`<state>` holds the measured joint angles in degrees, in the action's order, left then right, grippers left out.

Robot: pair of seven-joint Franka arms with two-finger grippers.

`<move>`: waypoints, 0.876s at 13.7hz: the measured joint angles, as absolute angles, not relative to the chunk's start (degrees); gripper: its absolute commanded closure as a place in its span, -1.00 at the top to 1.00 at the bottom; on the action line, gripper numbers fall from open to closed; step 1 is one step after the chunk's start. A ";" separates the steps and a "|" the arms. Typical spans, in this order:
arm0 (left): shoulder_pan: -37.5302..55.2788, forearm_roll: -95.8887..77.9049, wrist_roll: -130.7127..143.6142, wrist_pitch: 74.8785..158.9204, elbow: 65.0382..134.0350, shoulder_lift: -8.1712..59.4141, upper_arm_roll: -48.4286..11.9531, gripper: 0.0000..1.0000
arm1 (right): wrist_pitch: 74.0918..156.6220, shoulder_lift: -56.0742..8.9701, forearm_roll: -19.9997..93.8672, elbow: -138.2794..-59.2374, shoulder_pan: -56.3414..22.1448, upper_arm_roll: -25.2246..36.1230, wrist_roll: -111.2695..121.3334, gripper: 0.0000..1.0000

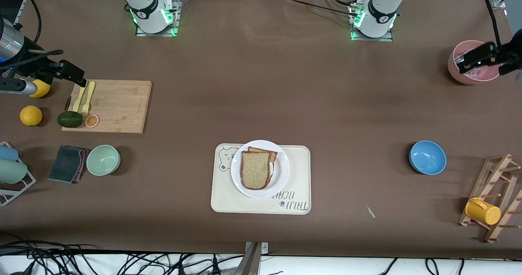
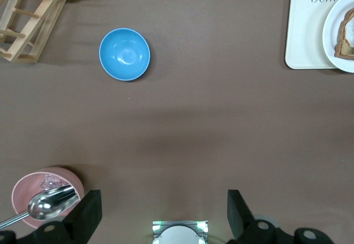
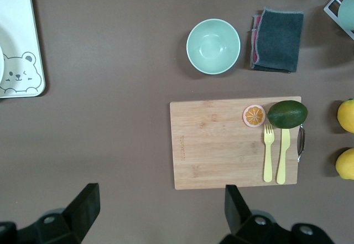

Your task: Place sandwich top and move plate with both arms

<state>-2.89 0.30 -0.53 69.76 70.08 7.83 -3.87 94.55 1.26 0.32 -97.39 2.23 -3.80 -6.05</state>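
On the brown bench (image 1: 261, 95) the sandwich top (image 1: 255, 169) already lies on the plate (image 1: 281, 176), well away from both raised, spread-fingered hands, left hand (image 1: 485, 58) and right hand (image 1: 65, 73), so the plate move remains.

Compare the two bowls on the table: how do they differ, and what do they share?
The blue bowl is bright blue and sits toward the left arm's end; the green bowl is pale mint and sits toward the right arm's end, beside a dark folded cloth. The blue bowl stands alone. Both are round, upright and empty.
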 measured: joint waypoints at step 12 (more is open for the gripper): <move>-3.48 -1.10 -3.83 87.59 87.67 2.00 -2.24 1.00 | 94.56 1.26 0.32 -97.39 2.23 -4.29 -6.04 1.00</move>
<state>-3.48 -1.10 -3.83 87.59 87.67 2.00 -2.24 94.56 1.26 0.32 -97.39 2.23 -4.29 -6.04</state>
